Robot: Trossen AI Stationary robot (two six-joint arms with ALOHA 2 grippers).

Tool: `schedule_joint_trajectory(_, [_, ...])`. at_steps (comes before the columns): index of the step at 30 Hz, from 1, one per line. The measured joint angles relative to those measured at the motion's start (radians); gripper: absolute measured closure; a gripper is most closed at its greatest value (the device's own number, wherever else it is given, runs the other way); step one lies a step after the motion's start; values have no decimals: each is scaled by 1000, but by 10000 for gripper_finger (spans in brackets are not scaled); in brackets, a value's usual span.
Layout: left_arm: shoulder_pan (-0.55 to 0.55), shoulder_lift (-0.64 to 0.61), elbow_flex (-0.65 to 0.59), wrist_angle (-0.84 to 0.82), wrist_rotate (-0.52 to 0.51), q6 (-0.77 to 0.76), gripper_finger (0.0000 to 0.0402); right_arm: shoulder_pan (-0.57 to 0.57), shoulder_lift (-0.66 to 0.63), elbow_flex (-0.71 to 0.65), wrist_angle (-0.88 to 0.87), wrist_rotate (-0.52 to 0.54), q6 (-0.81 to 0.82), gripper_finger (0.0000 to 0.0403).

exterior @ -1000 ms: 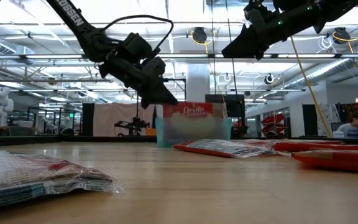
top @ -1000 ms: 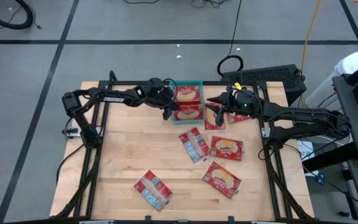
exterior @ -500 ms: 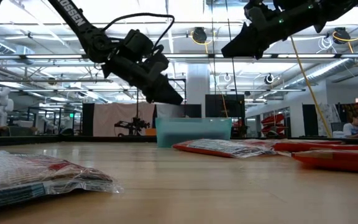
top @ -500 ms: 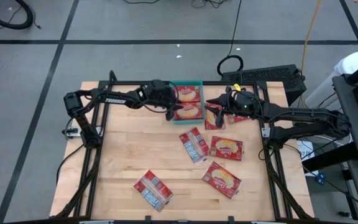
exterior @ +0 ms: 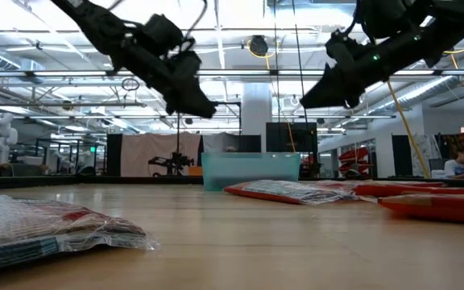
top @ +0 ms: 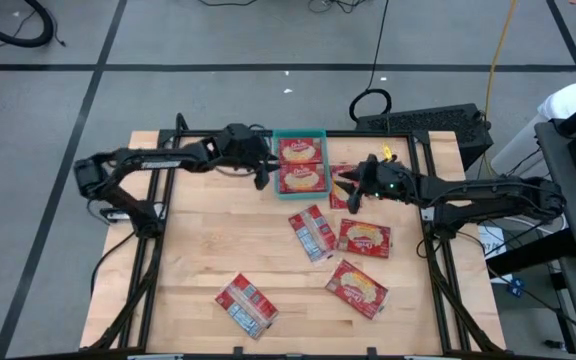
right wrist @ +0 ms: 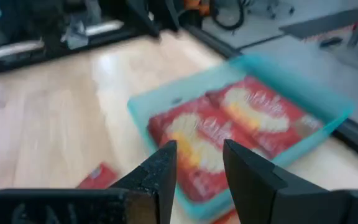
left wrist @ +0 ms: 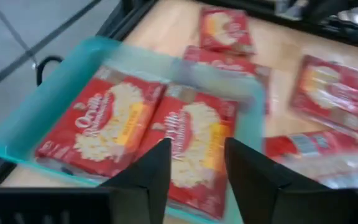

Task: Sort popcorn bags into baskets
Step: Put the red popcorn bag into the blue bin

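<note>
The teal basket [top: 299,133] stands at the table's far edge with two red popcorn bags [top: 301,150] [top: 304,179] lying flat in it side by side. They show in the left wrist view too [left wrist: 98,134] [left wrist: 194,118]. My left gripper [top: 261,177] hangs open above the basket's left side, nothing between its fingers. My right gripper [top: 351,191] hangs open to the right of the basket, above a loose bag [top: 340,200] on the table. Several more bags lie on the wood, one of them [top: 364,237] near the middle.
Loose bags lie at the middle [top: 313,232], near right [top: 356,287] and near left [top: 244,305] of the table. In the low view a bag [exterior: 47,225] lies close in front. A dark frame [top: 158,200] borders the tabletop.
My left gripper has let go of a bag that stood upright in the basket; the bag has dropped flat inside. The gripper has then risen and drawn back toward the table's left. My right gripper has come down and toward the near edge, beside the basket.
</note>
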Motion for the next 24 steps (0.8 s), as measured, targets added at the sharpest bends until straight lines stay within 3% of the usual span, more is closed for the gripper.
schedule_joint_trajectory(6, [-50,-143,-174,111,-14,14,296,47,0,-3,-186,88,90,277])
schedule_joint_trajectory(12, [-113,-217,-328,276,-57,25,302,65,17,-4,-390,155,283,276])
schedule_joint_trajectory(16, [-145,-218,-373,340,-58,11,302,65,62,-4,-500,155,430,266])
schedule_joint_trajectory(20, [-186,-217,-402,377,-60,-23,302,48,112,-4,-567,155,683,247])
schedule_joint_trajectory(24, [-238,-217,-423,408,-86,-31,302,46,147,-4,-543,151,770,225])
